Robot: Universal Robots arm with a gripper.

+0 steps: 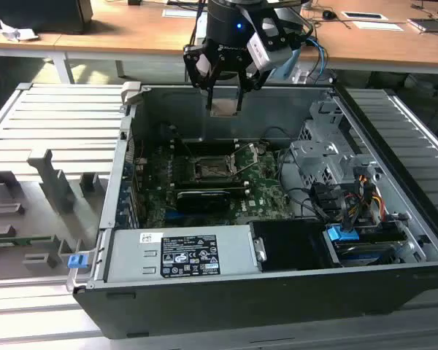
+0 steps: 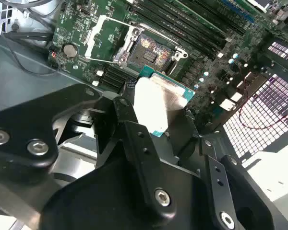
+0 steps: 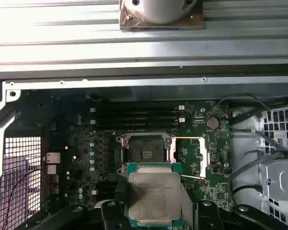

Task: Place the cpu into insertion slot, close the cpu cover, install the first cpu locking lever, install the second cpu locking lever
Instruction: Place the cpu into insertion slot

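Note:
My gripper [image 1: 224, 109] hangs above the open computer case, shut on the cpu [image 1: 224, 106], a flat silvery-grey chip with a green edge. In both wrist views the cpu [image 3: 153, 195] [image 2: 164, 101] sits between the black fingers [image 2: 127, 110], well above the green board. The insertion slot [image 1: 208, 169] [image 3: 145, 152] [image 2: 151, 48] lies bare below it, its dark pin field showing. The cpu cover [image 3: 200, 157] [image 2: 102, 36], a silver frame, is swung open beside the slot.
A grey power supply [image 1: 179, 255] fills the case's near side, with a long black card [image 1: 204, 198] just behind it. A drive cage [image 1: 328, 157] and a cable bundle [image 1: 343, 219] stand on the exterior view's right. A grey fixture tray [image 1: 44, 189] lies on the left.

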